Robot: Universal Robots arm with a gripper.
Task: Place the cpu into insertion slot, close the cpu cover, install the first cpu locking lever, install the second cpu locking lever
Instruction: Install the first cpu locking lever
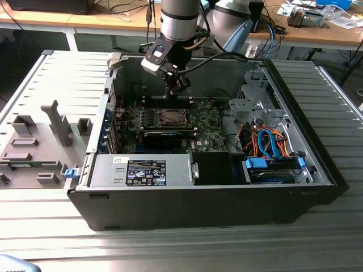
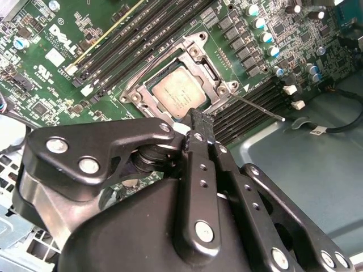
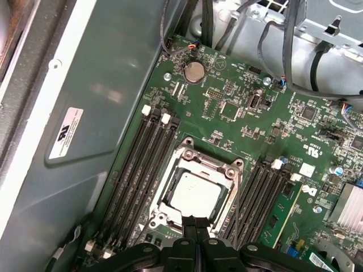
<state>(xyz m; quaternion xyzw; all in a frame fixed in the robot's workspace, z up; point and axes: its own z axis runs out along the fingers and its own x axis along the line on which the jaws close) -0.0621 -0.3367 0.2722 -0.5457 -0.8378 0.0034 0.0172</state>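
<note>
The cpu (image 2: 178, 93) lies flat in the insertion slot (image 1: 170, 117), its pale metal face showing through the window of the cpu cover (image 2: 199, 54). The cover lies down over the chip, as the first wrist view confirms: cpu (image 3: 193, 195) framed by cpu cover (image 3: 204, 164). A thin wire locking lever (image 2: 262, 109) sticks out from the socket's corner over the memory slots. My gripper (image 2: 197, 116) hovers just above the socket's edge, fingers together with nothing between them. In the exterior view the gripper (image 1: 180, 88) hangs inside the case above the socket.
Black memory slots (image 3: 139, 170) flank the socket on both sides. A long black expansion card (image 1: 161, 136), a silver power supply (image 1: 142, 170), a drive cage (image 1: 258, 102) and coloured cables (image 1: 272, 141) fill the case. A grey fixture tray (image 1: 39, 141) sits outside it.
</note>
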